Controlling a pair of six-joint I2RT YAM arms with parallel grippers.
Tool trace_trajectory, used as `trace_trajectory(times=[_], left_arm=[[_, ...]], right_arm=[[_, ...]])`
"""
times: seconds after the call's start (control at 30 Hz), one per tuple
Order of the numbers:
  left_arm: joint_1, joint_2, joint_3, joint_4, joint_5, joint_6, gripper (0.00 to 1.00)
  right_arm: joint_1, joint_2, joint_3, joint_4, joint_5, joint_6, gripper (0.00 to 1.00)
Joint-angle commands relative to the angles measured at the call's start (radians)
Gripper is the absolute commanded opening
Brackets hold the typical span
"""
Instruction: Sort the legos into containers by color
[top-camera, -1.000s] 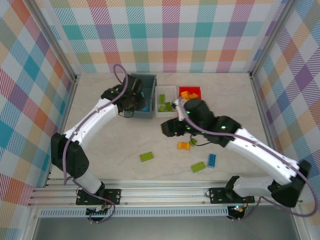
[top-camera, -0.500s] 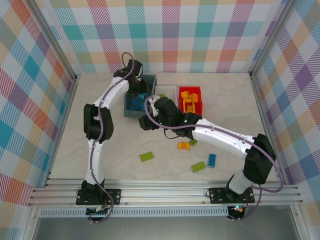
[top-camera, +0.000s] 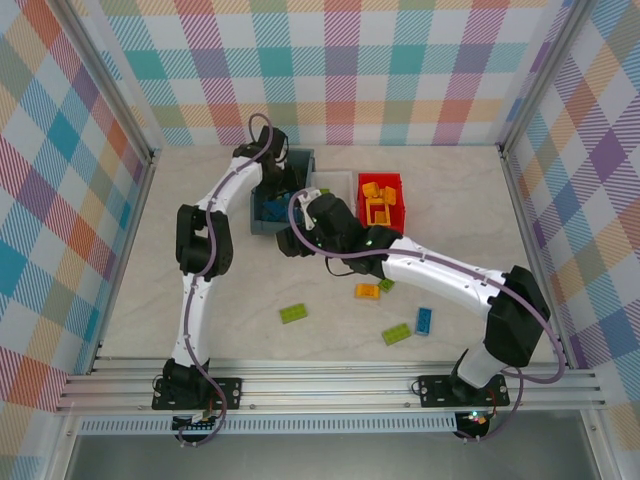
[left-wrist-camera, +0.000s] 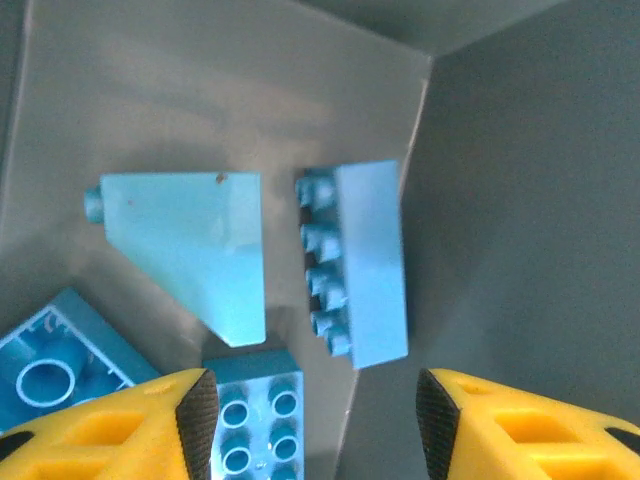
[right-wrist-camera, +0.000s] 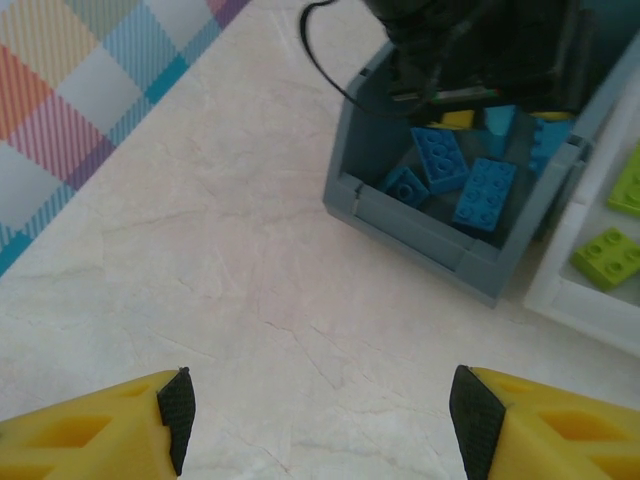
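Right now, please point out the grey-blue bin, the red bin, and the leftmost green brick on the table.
grey-blue bin (right-wrist-camera: 420, 240): right wrist view, on its near wall.
red bin (top-camera: 395, 182): top external view, on its far right corner.
leftmost green brick (top-camera: 293, 313): top external view, on its studded top.

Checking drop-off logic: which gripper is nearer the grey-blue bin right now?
Left. The left gripper hangs open in the grey-blue bin, above the blue legos; the right gripper hovers over the table just outside it.

I see a pale marbled tabletop (top-camera: 230, 300), bounded on the left, rear and right by pastel plaid wall panels (top-camera: 340, 70). Metal corner posts (top-camera: 104, 80) join the panels. A slotted aluminium rail (top-camera: 330, 385) runs along the near edge
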Motion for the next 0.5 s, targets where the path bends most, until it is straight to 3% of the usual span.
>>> trace_trajectory(times=[0.0,0.2,0.3,0.47], left_arm=[[0.012,-0.128,-0.050,0.009,0.007,-0.013,0.57],[-0.018,-0.308,-0.193,0.050,-0.029,-0.055,0.58],[-0.040,-0.427,-0.322,0.098,-0.065,-0.092,0.59],[-0.139,-0.674,-0.582,0.201,-0.124,-0.139,0.60]], right_arm=[[-0.004,-0.087,-0.046,-0.081,0.120,0.080,0.70],[-0.012,-0.209,-0.135,-0.382,0.275,0.401,0.71],[-0.034,-0.225,-0.157,-0.552,0.272,0.555,0.71],[-0.045,-0.230,-0.210,-0.672,0.158,0.784,0.79]])
